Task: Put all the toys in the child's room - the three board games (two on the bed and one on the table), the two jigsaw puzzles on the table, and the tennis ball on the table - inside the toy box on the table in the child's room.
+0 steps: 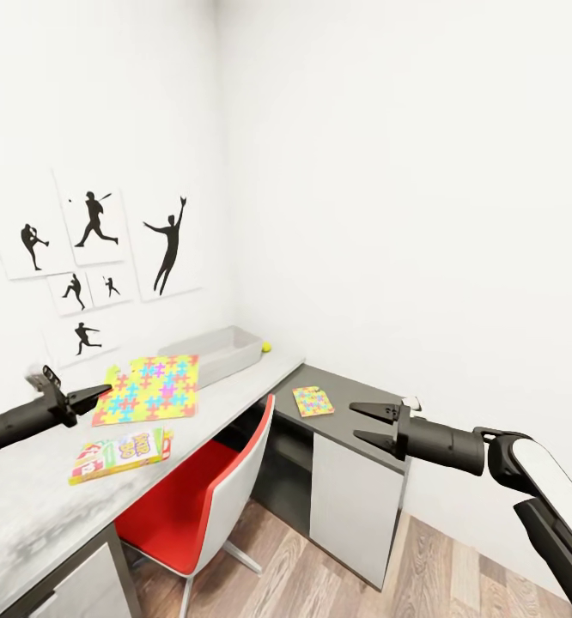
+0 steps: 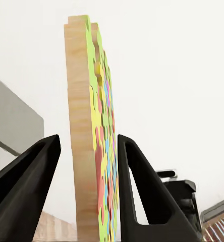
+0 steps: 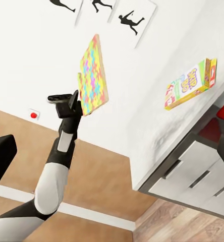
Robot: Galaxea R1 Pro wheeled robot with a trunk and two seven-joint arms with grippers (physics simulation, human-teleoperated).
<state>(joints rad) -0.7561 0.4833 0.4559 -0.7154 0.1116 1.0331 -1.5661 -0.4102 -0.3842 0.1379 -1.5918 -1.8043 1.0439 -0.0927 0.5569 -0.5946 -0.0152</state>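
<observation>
Head view shows the left gripper [image 1: 97, 394] at the corner of the large jigsaw puzzle [image 1: 150, 388] above the light-grey table [image 1: 28, 498] — in the left wrist view its fingers [image 2: 142, 176] flank the board's edge [image 2: 89, 151], seemingly pinching it. A board game [image 1: 119, 453] lies nearer the chair [image 1: 202, 489]. Behind the puzzle sits the toy box [image 1: 217, 350], the tennis ball [image 1: 266, 347] just beside it. A smaller jigsaw puzzle [image 1: 313, 401] rests on the dark section, near the right gripper [image 1: 363, 426] — spread and empty.
</observation>
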